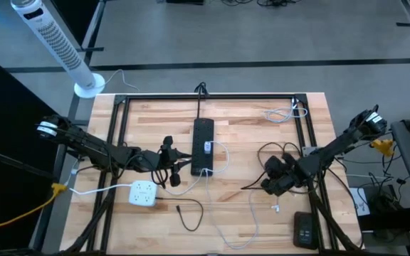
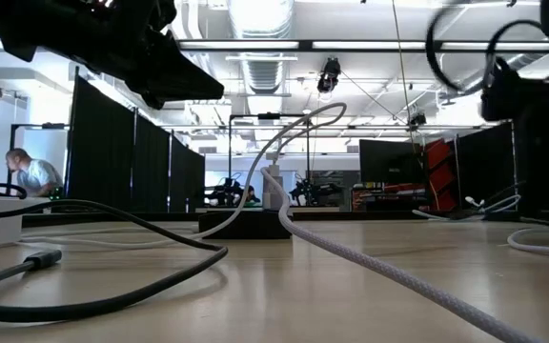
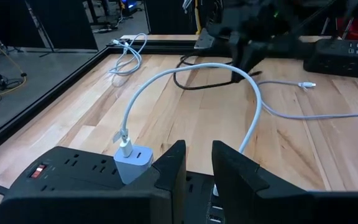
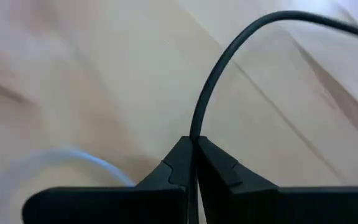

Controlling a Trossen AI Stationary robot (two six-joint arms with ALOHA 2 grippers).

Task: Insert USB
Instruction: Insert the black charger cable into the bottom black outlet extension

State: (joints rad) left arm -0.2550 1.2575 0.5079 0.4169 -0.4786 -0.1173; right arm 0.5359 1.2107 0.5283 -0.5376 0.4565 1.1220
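In the right wrist view, the right gripper (image 4: 194,152) fills the foreground, its two fingers pressed together on a dark cable (image 4: 229,56) that rises from between the tips and arcs away over the wooden table (image 4: 73,74). A pale white cable (image 4: 73,158) lies blurred on the wood just beside the fingers. From above, this gripper (image 1: 275,183) sits low over the right half of the table (image 1: 248,121), among loops of the dark cable (image 1: 276,153).

The left gripper (image 1: 168,169) hangs near the close end of the black power strip (image 1: 203,146), which lies at the table's middle. In the left wrist view its fingers (image 3: 173,171) stand narrowly apart well above the strip (image 3: 73,171); whether they hold anything cannot be told. A white charger block (image 3: 132,163) is plugged into the strip, and a white USB cable (image 3: 191,74) is already seated in it, looping up and across the table.

A white multi-socket cube (image 1: 143,193) rests near the left arm, and a coiled white cord (image 1: 283,112) lies near the far right corner.
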